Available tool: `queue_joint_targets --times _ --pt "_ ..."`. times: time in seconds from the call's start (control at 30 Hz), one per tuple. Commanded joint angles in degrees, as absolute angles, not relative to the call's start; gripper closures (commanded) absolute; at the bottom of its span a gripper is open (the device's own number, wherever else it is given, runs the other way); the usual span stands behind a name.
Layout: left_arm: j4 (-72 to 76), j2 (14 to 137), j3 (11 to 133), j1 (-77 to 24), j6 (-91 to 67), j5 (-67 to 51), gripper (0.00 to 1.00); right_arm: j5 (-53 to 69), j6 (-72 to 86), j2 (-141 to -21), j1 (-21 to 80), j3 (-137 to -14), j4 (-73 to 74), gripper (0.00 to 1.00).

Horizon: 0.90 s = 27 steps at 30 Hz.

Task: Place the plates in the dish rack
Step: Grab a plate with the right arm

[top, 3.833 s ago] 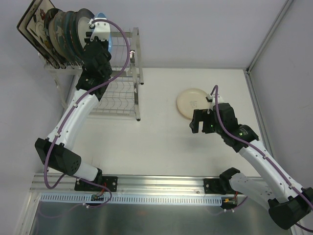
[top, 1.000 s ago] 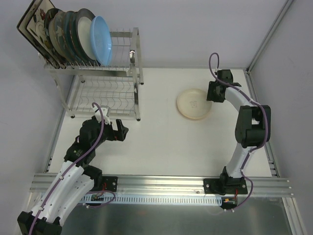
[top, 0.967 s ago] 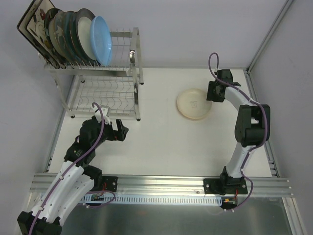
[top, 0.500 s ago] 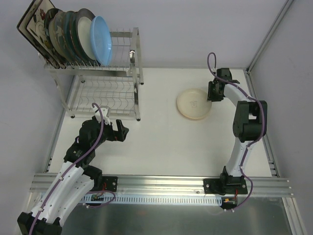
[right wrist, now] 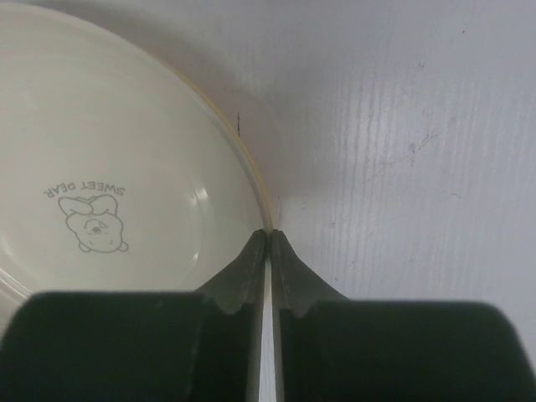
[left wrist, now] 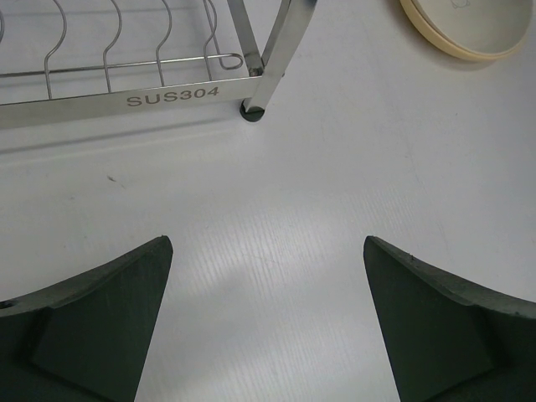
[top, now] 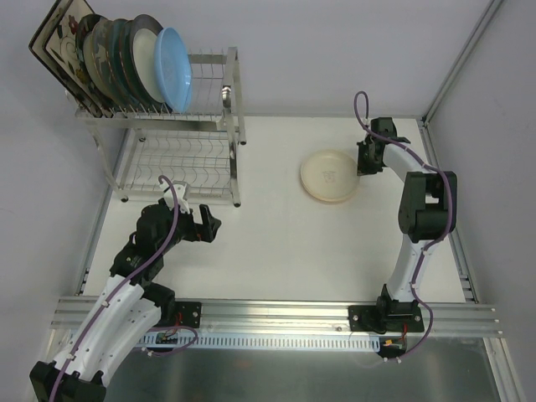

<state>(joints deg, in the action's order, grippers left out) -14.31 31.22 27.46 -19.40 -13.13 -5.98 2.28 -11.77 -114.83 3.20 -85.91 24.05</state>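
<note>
A pale yellow plate (top: 329,176) with a small bear print lies flat on the white table at the right. My right gripper (top: 362,163) is at its right edge, shut on the rim. In the right wrist view the plate (right wrist: 109,167) fills the left and the gripper (right wrist: 268,233) pinches its thin rim. The dish rack (top: 235,126) stands at the back left, with several plates (top: 117,50) upright in its top tier, a light blue one (top: 174,67) frontmost. My left gripper (top: 209,226) hovers open in front of the rack, holding nothing.
The left wrist view shows the rack's front bar (left wrist: 126,100) and foot (left wrist: 251,110), bare table between the open gripper (left wrist: 268,243) fingers, and the yellow plate (left wrist: 465,25) at the top right. The rack's lower tier (top: 180,167) holds no plates. A wall edge (top: 435,159) runs right of the plate.
The right gripper has closed onto the plate's rim and the plate has slid slightly left. Earlier the left arm left the rack's top tier and now rests low, still.
</note>
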Motion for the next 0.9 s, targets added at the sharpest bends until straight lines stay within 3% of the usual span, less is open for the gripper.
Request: queue_joint_targets --times 0.0,0.07,0.37,0.87 --pt "-12.66 31.55 27.51 -19.07 -14.06 -7.47 0.01 2.38 -12.22 -111.63 2.99 -85.35 24.87 0.95" --pt "-12.66 31.64 27.51 -19.07 -14.15 -7.47 0.01 1.5 -11.08 -109.79 3.08 -84.99 25.48 0.99" --pt "-12.48 31.99 27.69 -19.07 -14.15 -7.65 0.01 -3.52 -7.57 -105.47 4.83 -86.05 31.29 0.99" --pt "-12.39 31.73 27.95 -18.99 -16.17 -8.53 0.01 2.37 3.6 -101.08 4.83 -82.0 33.75 1.0"
